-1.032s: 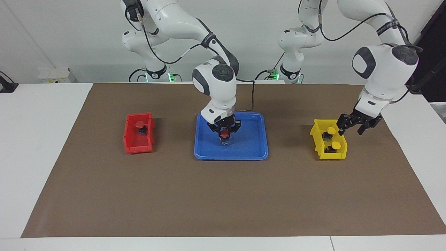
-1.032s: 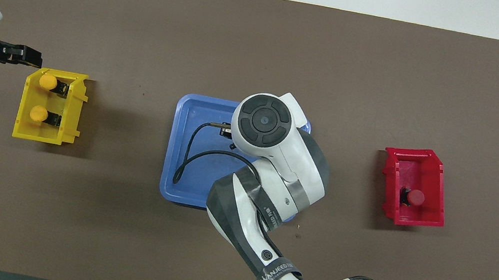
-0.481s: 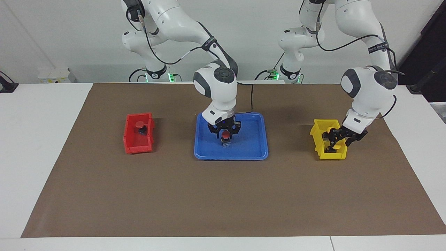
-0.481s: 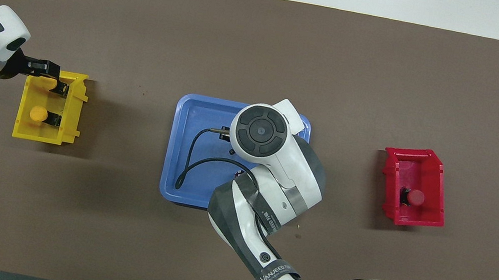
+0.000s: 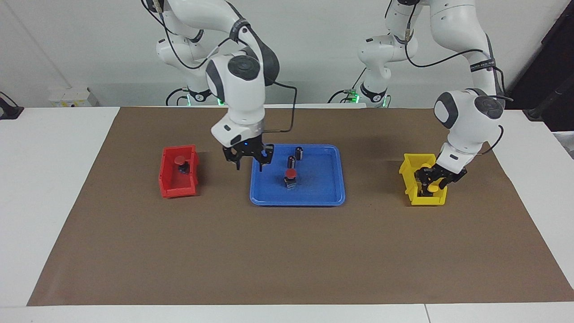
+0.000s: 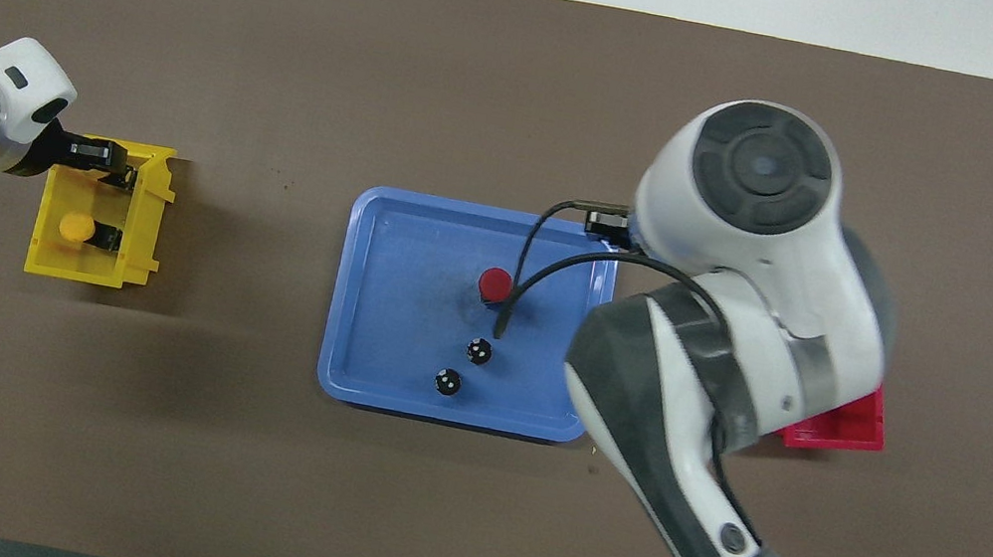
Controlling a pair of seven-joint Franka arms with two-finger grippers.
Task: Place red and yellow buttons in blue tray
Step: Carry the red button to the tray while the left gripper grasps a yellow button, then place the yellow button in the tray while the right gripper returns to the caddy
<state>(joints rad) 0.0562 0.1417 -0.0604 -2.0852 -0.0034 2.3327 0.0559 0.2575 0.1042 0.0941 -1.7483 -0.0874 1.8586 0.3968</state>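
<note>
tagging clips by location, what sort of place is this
Probably a robotics lab: two white arms stand at a white table covered by a brown mat, with a blue tray, red bin and yellow bin set out for sorting.

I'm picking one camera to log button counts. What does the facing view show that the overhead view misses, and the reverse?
Only the facing view shows the red button inside the red bin and the right hand, raised over the blue tray's edge nearest the red bin; from above, the right arm hides both. Only the overhead view shows a yellow button in the yellow bin plainly, clear of the left hand. Both show the tray holding one red button and two dark cylinders, and the left hand down in the yellow bin.
</note>
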